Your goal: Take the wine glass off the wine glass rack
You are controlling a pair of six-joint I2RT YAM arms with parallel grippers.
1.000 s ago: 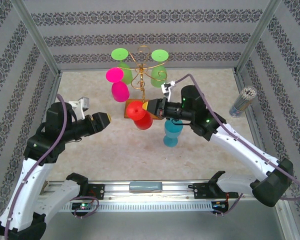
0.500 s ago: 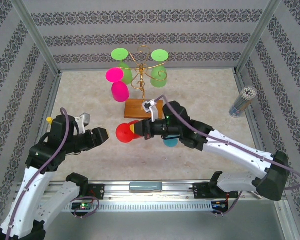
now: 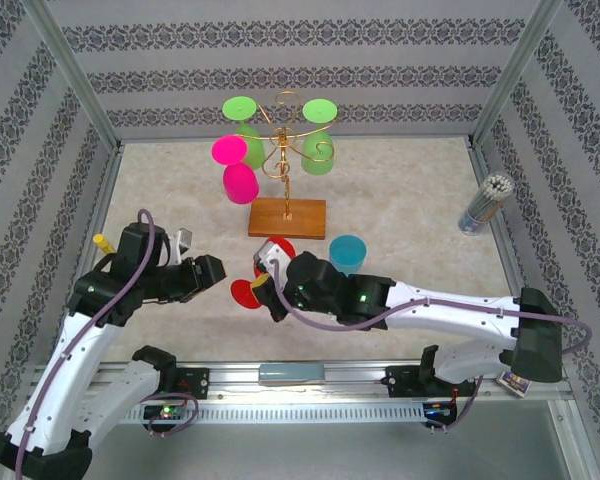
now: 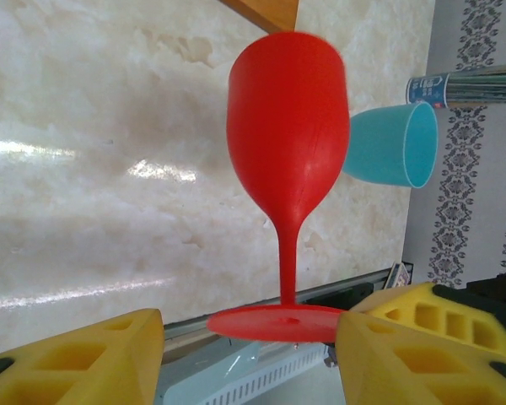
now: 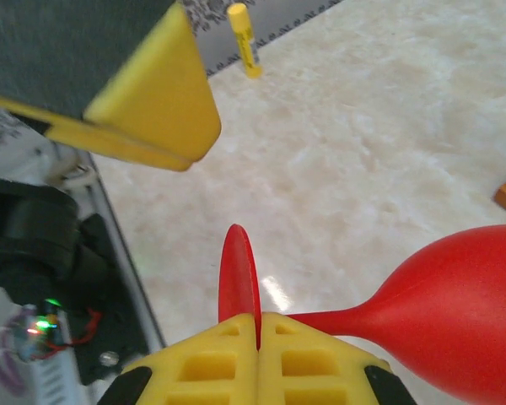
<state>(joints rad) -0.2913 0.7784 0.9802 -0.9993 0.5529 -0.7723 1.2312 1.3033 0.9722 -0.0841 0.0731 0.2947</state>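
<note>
The red wine glass (image 3: 246, 292) is off the wine glass rack (image 3: 285, 150) and lies sideways in the air over the near table. My right gripper (image 5: 259, 329) is shut on the rim of its round foot (image 5: 239, 270), and the bowl (image 5: 464, 312) points away to the right. My left gripper (image 4: 249, 354) is open, one yellow finger (image 4: 76, 363) on each side of the foot (image 4: 278, 323). The right-hand finger looks to be at the disc's edge, while the left-hand one stands clear of it. From above, the left gripper (image 3: 220, 272) faces the right gripper (image 3: 265, 285).
Two green glasses (image 3: 318, 140) and one pink glass (image 3: 238, 180) hang on the rack above its wooden base (image 3: 287, 217). A teal glass (image 3: 347, 253) sits behind the right arm. A jar of straws (image 3: 485, 203) stands far right, and a yellow marker (image 3: 102, 243) lies at the left.
My right arm carried the red glass from the rack's base down toward the near left. My left gripper moved down until its open fingers flank the glass's foot.
</note>
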